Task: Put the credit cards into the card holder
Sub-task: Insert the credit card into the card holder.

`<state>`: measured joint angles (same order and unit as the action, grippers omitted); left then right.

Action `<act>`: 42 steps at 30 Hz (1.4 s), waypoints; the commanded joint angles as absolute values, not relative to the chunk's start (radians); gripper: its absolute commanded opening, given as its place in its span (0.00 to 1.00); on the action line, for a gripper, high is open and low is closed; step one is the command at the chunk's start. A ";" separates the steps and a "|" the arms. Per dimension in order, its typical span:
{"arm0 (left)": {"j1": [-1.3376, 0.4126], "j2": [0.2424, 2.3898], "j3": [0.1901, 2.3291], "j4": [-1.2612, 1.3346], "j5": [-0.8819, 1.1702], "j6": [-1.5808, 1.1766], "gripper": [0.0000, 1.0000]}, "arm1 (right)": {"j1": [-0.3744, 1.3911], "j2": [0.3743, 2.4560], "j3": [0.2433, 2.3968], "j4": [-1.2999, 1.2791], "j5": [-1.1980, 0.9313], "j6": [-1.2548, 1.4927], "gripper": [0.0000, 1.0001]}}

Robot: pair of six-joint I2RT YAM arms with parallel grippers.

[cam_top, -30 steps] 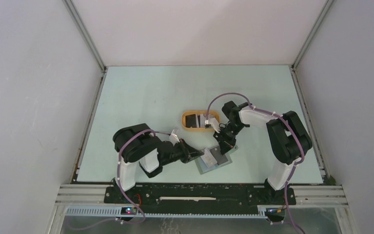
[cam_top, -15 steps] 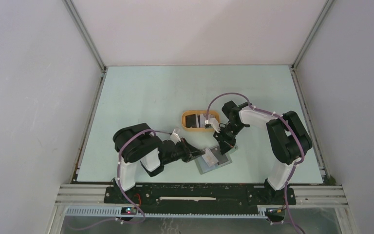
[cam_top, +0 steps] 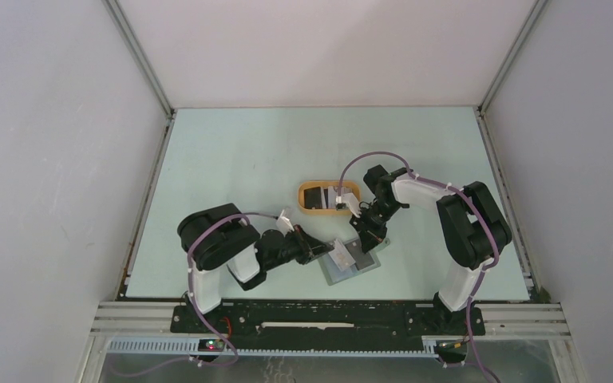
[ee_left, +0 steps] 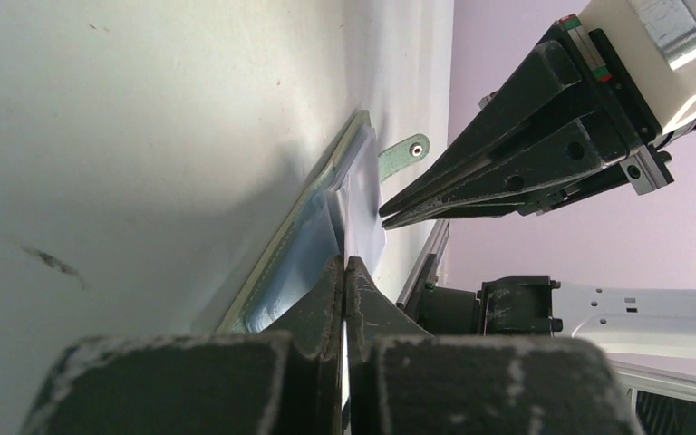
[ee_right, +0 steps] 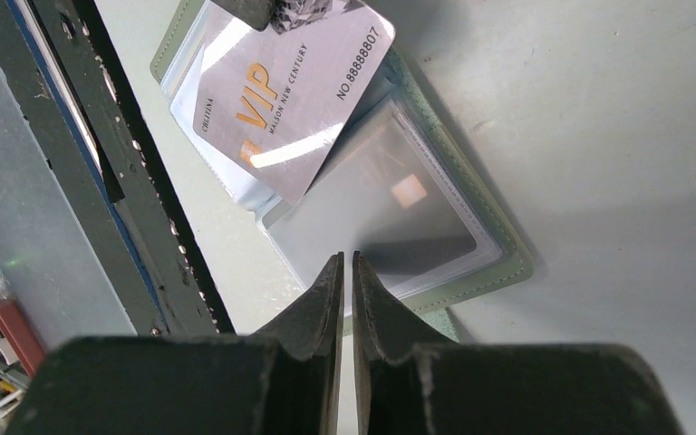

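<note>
The card holder lies open and flat on the worktop, near its front edge, with the clear sleeves facing up. The small snap tab sticks out from the right side of the holder.

The left tool comes to the holder from the left side. Its jaws are pressed together on a silver card with "VIP" printed in orange. The card lies slanted over the left half of the holder, and one corner reaches over the middle fold. In the left wrist view the card is seen from its edge, standing a little up from the sleeve. I cannot tell if the corner is already inside a pocket.

The right tool stands over the right half of the holder, just beside the free end of the card. Its jaws are narrow, with only a thin slit, and I see nothing in the slit. I cannot tell if it touches the sleeve.

Behind the holder an orange tray sits on the worktop, with a black card in it. The right arm partly hides the tray's right end.
</note>
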<state>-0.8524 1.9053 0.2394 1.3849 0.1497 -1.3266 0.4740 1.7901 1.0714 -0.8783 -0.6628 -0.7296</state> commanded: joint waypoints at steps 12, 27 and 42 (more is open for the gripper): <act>-0.853 1.837 0.235 1.311 0.087 -1.236 0.00 | 0.476 1.778 1.106 -0.874 -0.667 -0.721 0.14; -0.854 1.814 0.261 1.280 0.078 -1.194 0.00 | 0.474 1.776 1.106 -0.874 -0.667 -0.721 0.14; -0.880 1.820 0.299 1.280 0.081 -1.155 0.00 | 0.474 1.776 1.106 -0.874 -0.667 -0.723 0.14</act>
